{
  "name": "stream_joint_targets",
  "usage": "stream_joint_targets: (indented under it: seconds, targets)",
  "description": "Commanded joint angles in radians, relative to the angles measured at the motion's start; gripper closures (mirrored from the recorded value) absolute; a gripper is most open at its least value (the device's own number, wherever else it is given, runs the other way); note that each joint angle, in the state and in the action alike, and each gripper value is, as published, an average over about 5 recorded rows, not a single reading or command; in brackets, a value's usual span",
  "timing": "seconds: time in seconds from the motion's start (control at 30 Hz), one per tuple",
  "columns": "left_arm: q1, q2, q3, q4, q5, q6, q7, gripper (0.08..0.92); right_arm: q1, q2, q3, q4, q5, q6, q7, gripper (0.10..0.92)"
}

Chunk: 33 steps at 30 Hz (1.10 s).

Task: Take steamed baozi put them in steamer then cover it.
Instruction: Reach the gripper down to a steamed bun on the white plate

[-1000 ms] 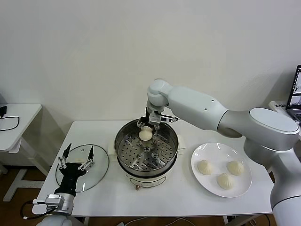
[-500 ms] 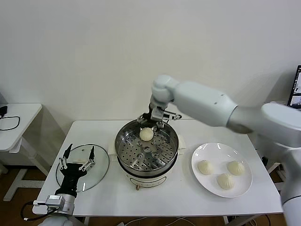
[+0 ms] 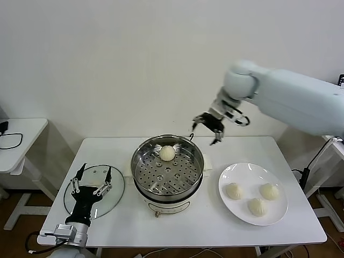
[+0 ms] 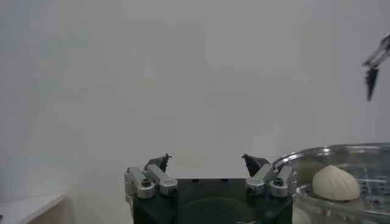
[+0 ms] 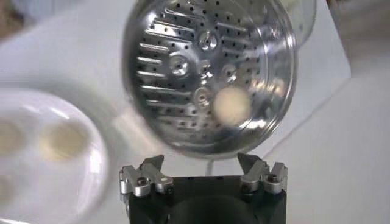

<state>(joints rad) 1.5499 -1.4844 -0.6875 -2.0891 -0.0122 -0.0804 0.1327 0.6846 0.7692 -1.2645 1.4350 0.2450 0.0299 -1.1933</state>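
The steel steamer [image 3: 137, 173] stands mid-table with one baozi [image 3: 167, 153] on the far side of its perforated tray. Three more baozi [image 3: 257, 206] lie on the white plate [image 3: 246, 172] at the right. My right gripper [image 3: 207, 131] hangs open and empty in the air, behind and to the right of the steamer. From its wrist I look down on the tray [image 5: 177, 73] and the bun [image 5: 231, 103], with the right gripper [image 5: 201, 161] open. The glass cover [image 3: 115, 188] lies flat at the left, and my left gripper [image 3: 92, 172] stands open high above it, holding nothing.
A small white side table [image 3: 16, 140] stands off to the left. The white wall is close behind the table. Bare tabletop [image 3: 188, 226] runs along the front edge, before the steamer and the plate.
My right gripper opened, left the baozi on the steamer tray, and rose out of the pot, swinging up and to the right. The left arm barely moved.
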Motion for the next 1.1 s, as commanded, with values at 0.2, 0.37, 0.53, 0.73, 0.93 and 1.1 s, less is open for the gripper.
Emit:
stream_joint_targets:
  seconds: [0.2,0.37,0.53,0.73,0.93,1.1]
  targets:
    - [0.0,-0.002,0.015,0.002,0.012,-0.005,-0.001,0.177,-0.144,-0.279,0.01,0.123,0.087,-0.336,-0.004,0.203]
    - [0.001,-0.009,0.02,0.008,0.016,-0.008,0.0,0.177,-0.286,-0.284,0.091,0.097,0.008,-0.33,0.018,0.203]
    - [0.0,-0.009,0.019,0.008,0.016,-0.01,0.0,0.177,-0.439,-0.266,0.209,0.036,-0.065,-0.32,0.05,0.203]
    - [-0.004,-0.008,0.017,0.013,0.017,-0.01,-0.001,0.177,-0.596,-0.227,0.315,-0.02,-0.122,-0.323,0.093,0.203]
    - [-0.006,-0.009,0.021,0.018,0.019,-0.012,-0.001,0.177,-0.682,-0.186,0.378,-0.059,-0.159,-0.325,0.128,0.203]
    - [-0.007,-0.008,0.019,0.021,0.019,-0.012,-0.001,0.177,-0.715,-0.163,0.404,-0.083,-0.188,-0.324,0.148,0.203]
